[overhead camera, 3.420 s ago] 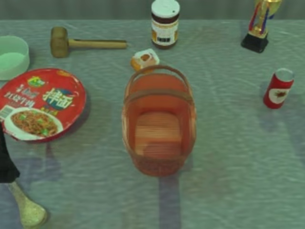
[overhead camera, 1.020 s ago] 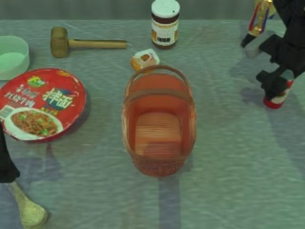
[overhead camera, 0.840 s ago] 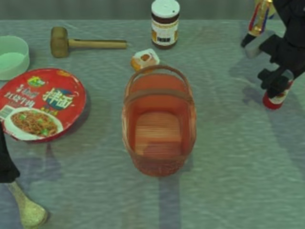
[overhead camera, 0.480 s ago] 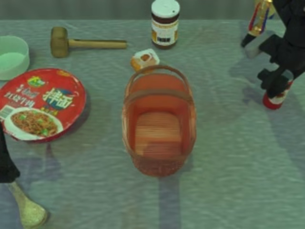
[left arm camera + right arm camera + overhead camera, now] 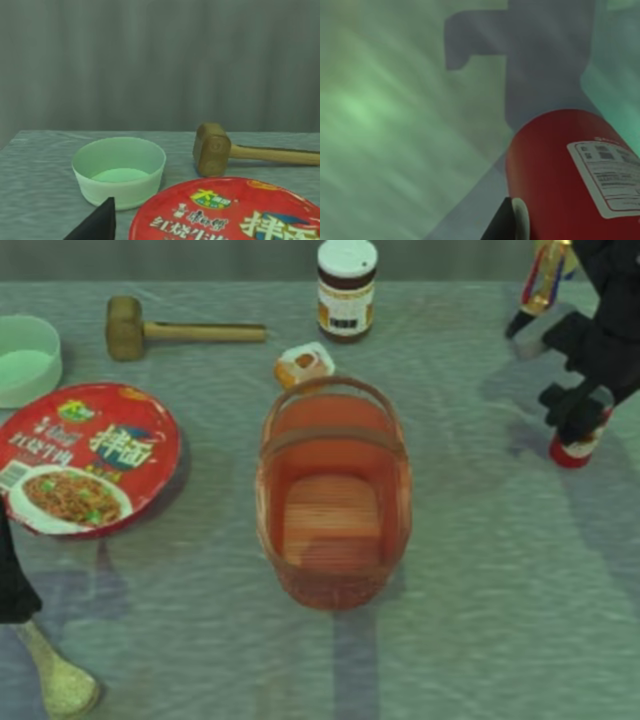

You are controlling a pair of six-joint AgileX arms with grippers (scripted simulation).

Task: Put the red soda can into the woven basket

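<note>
The red soda can [image 5: 573, 450] stands at the table's far right, mostly covered from above by my right gripper [image 5: 573, 412]. In the right wrist view the can [image 5: 560, 170] fills the lower corner and one fingertip pad [image 5: 519, 220] presses against its side; the gripper is shut on it. The woven basket [image 5: 262, 490] sits in the table's middle, orange-brown with an arched handle and nothing inside. My left arm [image 5: 12, 585] is parked at the lower left edge; one dark finger [image 5: 100, 225] shows far off to the side, the gripper open.
A brown jar with a white lid [image 5: 346, 288], a wooden mallet [image 5: 125, 328] and a small orange packet [image 5: 304, 364] lie behind the basket. A pale green bowl [image 5: 25, 358] and a red noodle-bowl lid [image 5: 88, 458] are at left. A trophy [image 5: 545, 290] stands behind the can.
The right arm came in over the can, which earlier stood uncovered. Over the last second the gripper settled slightly lower around it and the can shifted a little.
</note>
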